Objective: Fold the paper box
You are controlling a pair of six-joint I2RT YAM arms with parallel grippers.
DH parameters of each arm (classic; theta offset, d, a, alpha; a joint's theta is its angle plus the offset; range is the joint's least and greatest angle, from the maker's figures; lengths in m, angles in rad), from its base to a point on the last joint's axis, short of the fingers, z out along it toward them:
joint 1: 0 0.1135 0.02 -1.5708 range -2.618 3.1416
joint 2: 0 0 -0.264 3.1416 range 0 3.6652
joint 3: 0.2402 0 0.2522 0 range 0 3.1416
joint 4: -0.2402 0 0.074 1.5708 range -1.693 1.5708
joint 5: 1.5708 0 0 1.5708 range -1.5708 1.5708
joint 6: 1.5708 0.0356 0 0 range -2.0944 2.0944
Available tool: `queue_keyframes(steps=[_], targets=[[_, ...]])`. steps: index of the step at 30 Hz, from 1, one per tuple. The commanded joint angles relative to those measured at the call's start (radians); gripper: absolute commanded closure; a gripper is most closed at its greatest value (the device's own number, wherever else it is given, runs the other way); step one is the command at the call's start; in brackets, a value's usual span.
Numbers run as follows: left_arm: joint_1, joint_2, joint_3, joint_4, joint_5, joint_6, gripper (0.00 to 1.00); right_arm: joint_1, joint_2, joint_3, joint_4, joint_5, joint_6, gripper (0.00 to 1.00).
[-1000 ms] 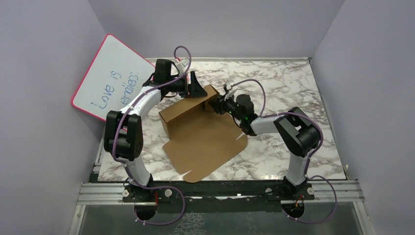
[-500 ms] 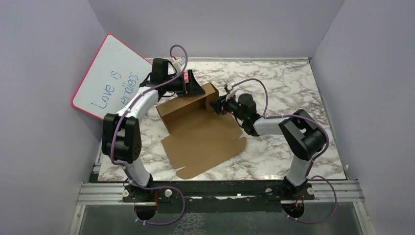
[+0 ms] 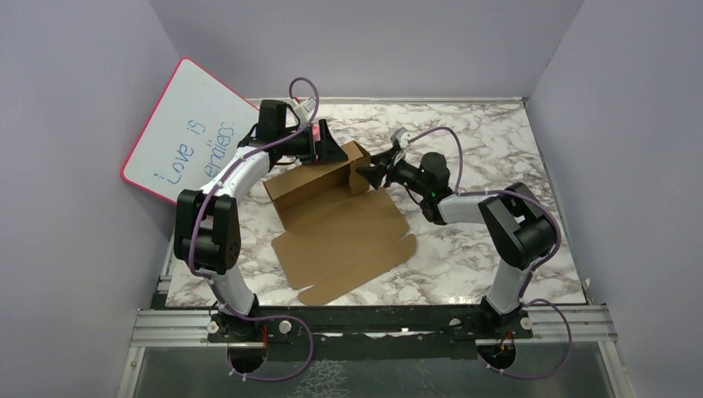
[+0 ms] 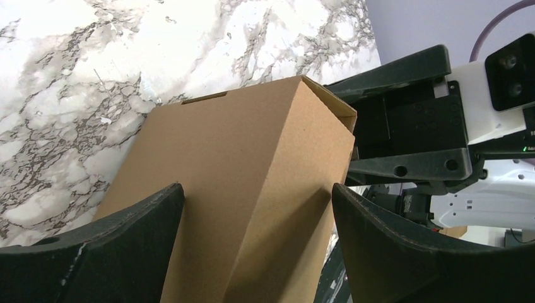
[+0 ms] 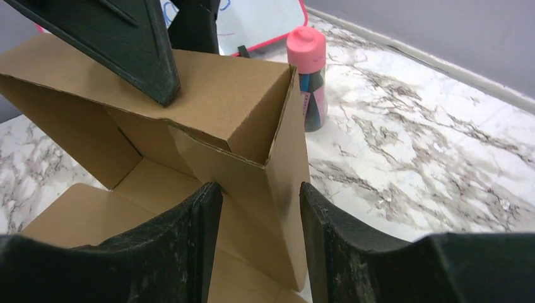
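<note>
Top view: paper box [image 3: 336,224] mid-way across the table [image 3: 497,166], far wall raised, lid panel flat; left gripper [image 3: 331,152] on that wall, right gripper [image 3: 366,174] at its right end. Only your left wrist view shows those fingers [image 4: 113,246] spread wide astride the wall. Only the right wrist view shows its 2 fingers parted around the end flap, unclamped, plus a pink bottle [image 5: 307,69] behind.

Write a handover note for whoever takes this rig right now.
Left gripper: open wide, astride the raised rear wall of the paper box.
Right gripper: open, one finger on each side of the end flap at that wall's right corner.
Box: on the table between the arms, front panel lying flat.
Done: rear wall folded up.
Left: probably tuck the right end, raise the remaining sides, close the front panel over.
</note>
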Motion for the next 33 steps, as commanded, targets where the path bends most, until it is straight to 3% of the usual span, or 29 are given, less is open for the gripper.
queue_keyframes(steps=[1, 8, 20, 23, 26, 33], targets=[[0.004, 0.022, -0.009, -0.013, 0.063, -0.007, 0.13, -0.012, 0.033, 0.063, 0.066, -0.123, 0.003, 0.47], [0.000, 0.020, -0.012, 0.003, 0.101, -0.022, 0.13, -0.013, 0.083, 0.111, 0.053, -0.130, -0.002, 0.53], [-0.038, 0.011, -0.040, 0.071, 0.149, -0.078, 0.13, 0.010, 0.096, 0.122, 0.073, 0.092, 0.003, 0.68], [-0.039, 0.011, -0.044, 0.083, 0.149, -0.091, 0.12, 0.030, 0.080, 0.112, 0.046, 0.215, 0.012, 0.71], [-0.039, 0.006, -0.046, 0.089, 0.144, -0.094, 0.13, 0.043, 0.073, 0.092, 0.039, 0.279, 0.022, 0.71], [-0.039, 0.002, -0.052, 0.091, 0.122, -0.090, 0.13, 0.044, 0.093, 0.034, 0.084, 0.240, 0.009, 0.68]])
